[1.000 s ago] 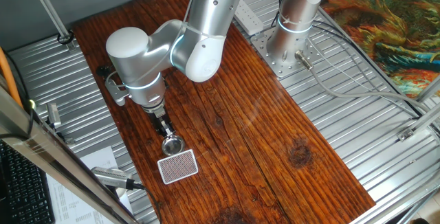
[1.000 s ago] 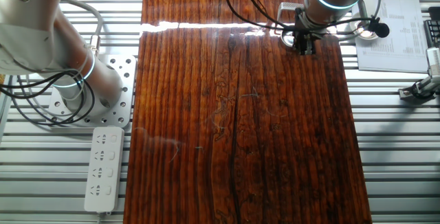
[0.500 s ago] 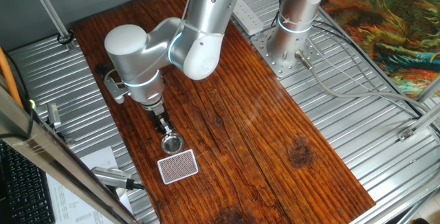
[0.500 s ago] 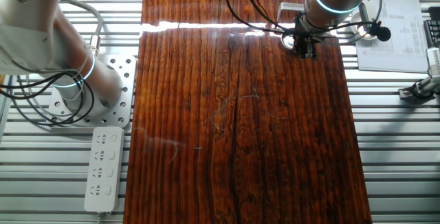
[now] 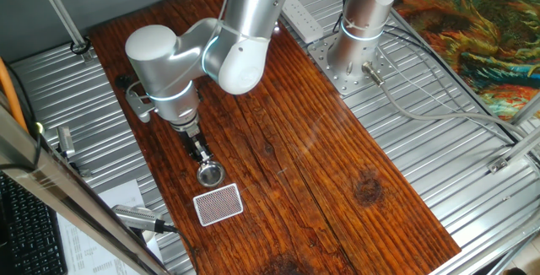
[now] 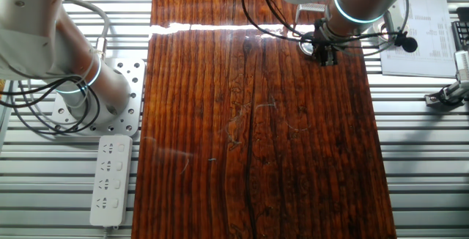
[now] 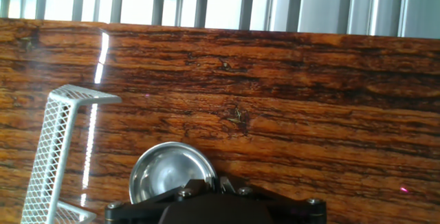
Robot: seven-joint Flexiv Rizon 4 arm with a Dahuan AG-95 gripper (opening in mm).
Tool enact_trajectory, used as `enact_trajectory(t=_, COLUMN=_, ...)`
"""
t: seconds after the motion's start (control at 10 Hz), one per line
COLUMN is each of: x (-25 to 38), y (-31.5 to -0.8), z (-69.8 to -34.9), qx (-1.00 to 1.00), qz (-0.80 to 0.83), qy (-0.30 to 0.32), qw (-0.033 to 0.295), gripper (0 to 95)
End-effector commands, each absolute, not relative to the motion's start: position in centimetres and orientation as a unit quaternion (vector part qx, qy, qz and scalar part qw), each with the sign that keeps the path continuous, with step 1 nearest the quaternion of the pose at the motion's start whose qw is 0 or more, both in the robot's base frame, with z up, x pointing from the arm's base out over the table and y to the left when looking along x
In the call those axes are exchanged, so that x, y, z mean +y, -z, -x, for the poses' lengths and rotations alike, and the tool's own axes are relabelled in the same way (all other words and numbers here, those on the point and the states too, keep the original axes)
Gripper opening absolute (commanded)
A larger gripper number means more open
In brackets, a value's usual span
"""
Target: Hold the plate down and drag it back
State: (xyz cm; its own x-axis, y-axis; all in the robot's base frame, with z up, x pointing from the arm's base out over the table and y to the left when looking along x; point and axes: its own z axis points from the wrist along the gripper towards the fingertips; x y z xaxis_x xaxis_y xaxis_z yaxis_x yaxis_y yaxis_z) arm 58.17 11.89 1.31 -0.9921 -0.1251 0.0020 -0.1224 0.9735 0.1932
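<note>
The plate [image 5: 210,175] is a small shiny silver dish on the wooden table [image 5: 278,140], near its left front part. My gripper [image 5: 203,160] points down with its fingers together, and the tips rest on the plate's near rim. In the hand view the plate [image 7: 167,172] lies just ahead of the fingers [image 7: 206,185], partly covered by the gripper body. In the other fixed view the gripper [image 6: 325,54] is near the table's far right edge, and the plate is partly hidden under it.
A white metal mesh stand lies just beyond the plate and also shows in the hand view [image 7: 51,157]. Metal slats border the table edge [image 7: 206,1]. A second arm's base [image 5: 354,56] and a power strip [image 6: 110,180] stand off the wood.
The arm's upper joints have swung a little to the left. The gripper has crept slightly along the table with its tips staying on the plate. The stand has not moved.
</note>
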Motion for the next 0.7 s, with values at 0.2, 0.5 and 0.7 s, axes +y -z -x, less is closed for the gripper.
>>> enact_trajectory(t=0.2, x=11.37, y=-1.44, z=-58.15, qx=-0.993, qz=-0.071, qy=0.091, qw=0.009, gripper=0.0)
enact_trajectory(t=0.5, x=11.3, y=-1.42, z=-58.15, qx=-0.994, qz=-0.073, qy=0.085, qw=0.009, gripper=0.0)
enact_trajectory(t=0.7, x=11.17, y=-1.45, z=-58.14, qx=-0.994, qz=-0.074, qy=0.086, qw=0.009, gripper=0.0)
